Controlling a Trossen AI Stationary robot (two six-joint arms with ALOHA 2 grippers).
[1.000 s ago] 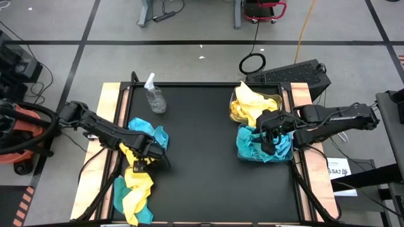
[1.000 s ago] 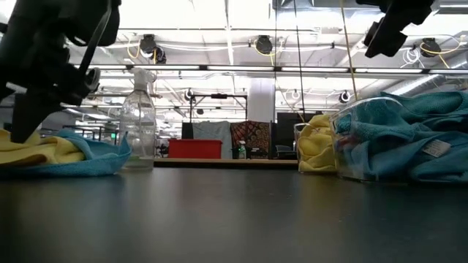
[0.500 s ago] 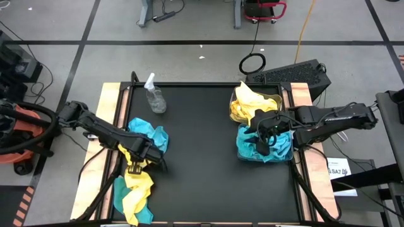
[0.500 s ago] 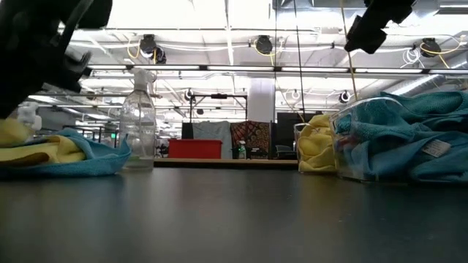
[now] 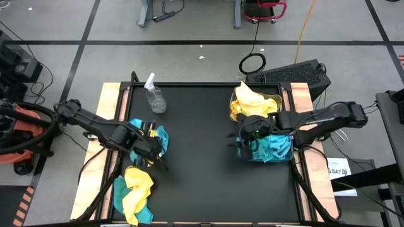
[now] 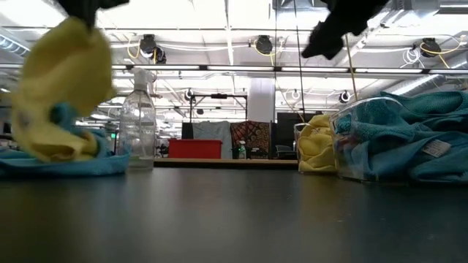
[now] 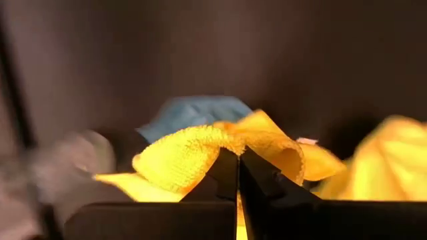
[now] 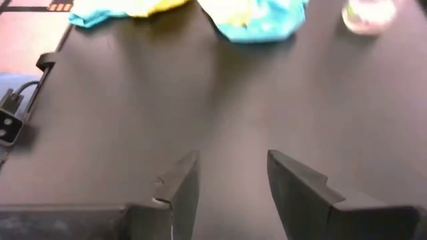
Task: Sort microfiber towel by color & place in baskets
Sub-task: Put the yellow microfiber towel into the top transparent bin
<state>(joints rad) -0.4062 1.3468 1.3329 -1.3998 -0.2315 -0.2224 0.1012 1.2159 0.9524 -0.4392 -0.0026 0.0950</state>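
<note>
The left end effector [image 7: 237, 175] is clamped on a fold of a yellow microfiber towel [image 7: 200, 150], lifting it above the pile near the tabletop's left edge. The right end effector [image 8: 230, 183] hangs empty, fingers partly apart, beside the teal-filled basket [image 5: 268, 148] at the right edge. The pick looks done; next comes carrying the cloth across to the yellow basket [image 5: 252, 104] at the far right corner. The right arm and the spray bottle [image 5: 154, 96] may crowd that path.

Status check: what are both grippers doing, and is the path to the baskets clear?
Left gripper shut on yellow towel, lifted. Right gripper open, empty, above the mat by the baskets. Spray bottle off to the side.
</note>
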